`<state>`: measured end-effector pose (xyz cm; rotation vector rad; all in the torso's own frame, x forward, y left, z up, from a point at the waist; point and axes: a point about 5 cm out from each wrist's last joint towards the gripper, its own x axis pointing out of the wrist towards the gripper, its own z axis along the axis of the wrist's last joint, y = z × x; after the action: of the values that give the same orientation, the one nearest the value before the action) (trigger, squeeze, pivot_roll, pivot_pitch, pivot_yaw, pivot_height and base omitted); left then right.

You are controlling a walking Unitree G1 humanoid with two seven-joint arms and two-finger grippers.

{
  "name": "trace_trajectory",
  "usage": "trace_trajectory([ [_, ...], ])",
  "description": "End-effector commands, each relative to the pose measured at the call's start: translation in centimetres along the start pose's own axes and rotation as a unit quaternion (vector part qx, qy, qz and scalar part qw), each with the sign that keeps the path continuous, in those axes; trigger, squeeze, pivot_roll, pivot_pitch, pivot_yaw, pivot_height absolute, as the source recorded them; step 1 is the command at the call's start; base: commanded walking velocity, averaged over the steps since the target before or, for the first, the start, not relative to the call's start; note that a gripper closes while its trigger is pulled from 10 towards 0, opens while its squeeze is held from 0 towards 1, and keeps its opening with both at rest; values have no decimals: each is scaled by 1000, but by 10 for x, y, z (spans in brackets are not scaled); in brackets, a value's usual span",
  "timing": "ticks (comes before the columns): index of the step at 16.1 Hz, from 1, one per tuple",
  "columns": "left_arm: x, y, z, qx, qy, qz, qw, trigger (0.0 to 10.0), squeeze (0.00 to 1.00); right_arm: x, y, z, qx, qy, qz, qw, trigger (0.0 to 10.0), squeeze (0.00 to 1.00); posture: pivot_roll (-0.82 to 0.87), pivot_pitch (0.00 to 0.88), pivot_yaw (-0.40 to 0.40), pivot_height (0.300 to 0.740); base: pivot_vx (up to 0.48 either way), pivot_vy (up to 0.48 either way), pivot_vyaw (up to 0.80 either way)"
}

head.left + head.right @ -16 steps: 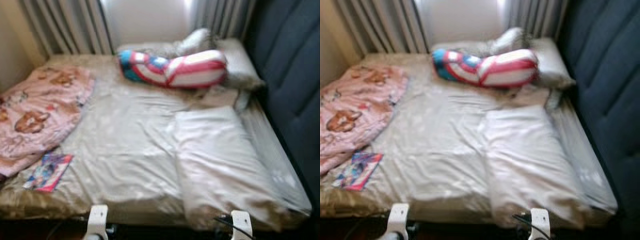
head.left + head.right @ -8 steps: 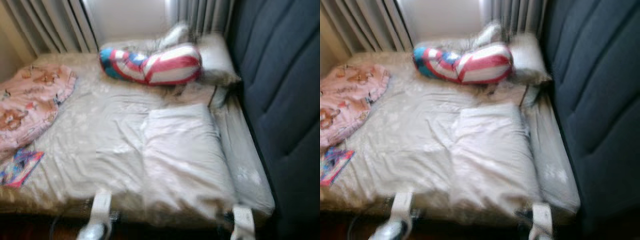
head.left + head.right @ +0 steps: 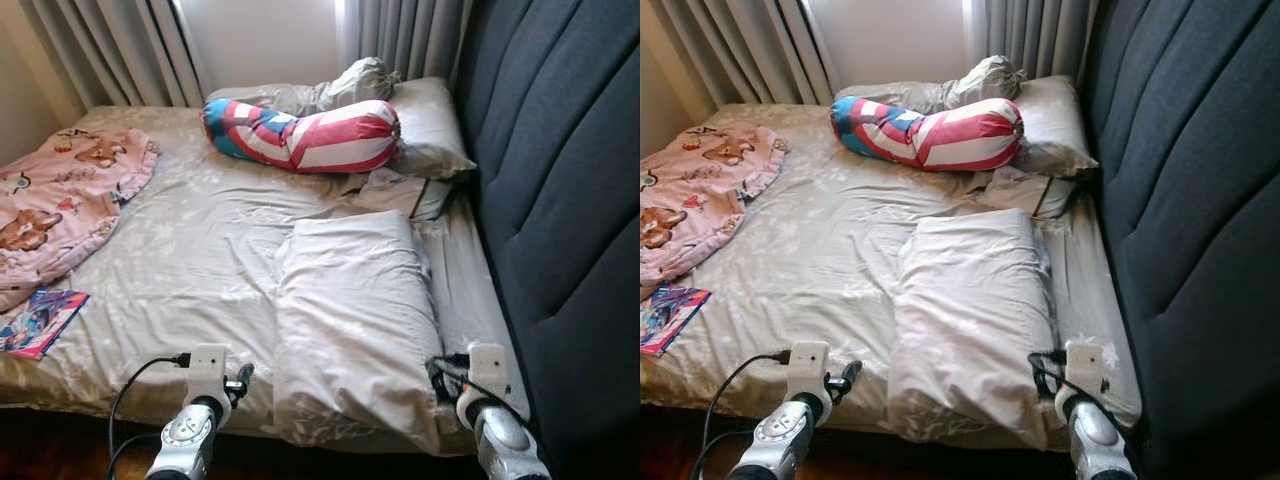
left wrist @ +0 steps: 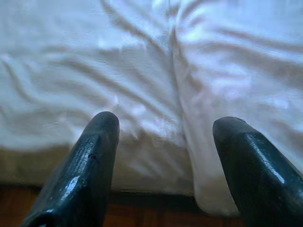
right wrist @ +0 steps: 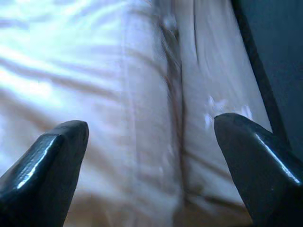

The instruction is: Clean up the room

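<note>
The bed [image 3: 200, 250] lay crosswise before the robot, its dark padded headboard [image 3: 560, 170] on the right. A grey pillow [image 3: 350, 320] rested on the near right part of the sheet, a striped bolster [image 3: 300, 135] (red, white and blue) at the far side. A pink blanket [image 3: 60, 195] and a colourful book [image 3: 38, 320] sat at the left edge. The left gripper [image 4: 163, 165] hovered at the near edge, fingers spread wide; the right gripper [image 5: 151, 165], equally wide, hung over the pillow's right side.
</note>
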<state>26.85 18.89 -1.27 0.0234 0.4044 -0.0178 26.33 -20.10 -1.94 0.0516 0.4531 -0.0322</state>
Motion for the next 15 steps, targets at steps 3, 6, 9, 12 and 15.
trace_trajectory([
  [3,0,-4,25,15,-88,-12,996,10000,0,5,17,32,-1,-99,26,995,10000,0,-78,0,7,740,0,0,0],
  [6,-6,-3,41,6,-151,-4,989,10000,0,-2,23,43,-1,-159,31,987,10000,0,-81,0,-5,740,0,0,0],
  [9,-8,-11,59,4,-196,-17,981,10000,0,-5,21,55,12,-191,14,982,10000,0,-68,0,-20,740,0,0,0],
  [12,-8,-14,61,4,-198,-25,980,10000,0,-4,24,60,21,-195,10,981,10000,0,-75,0,-16,740,0,0,0],
  [15,-10,-12,65,-1,-203,-22,979,10000,0,-6,20,67,21,-206,10,978,10000,0,-84,0,-12,740,0,0,0],
])
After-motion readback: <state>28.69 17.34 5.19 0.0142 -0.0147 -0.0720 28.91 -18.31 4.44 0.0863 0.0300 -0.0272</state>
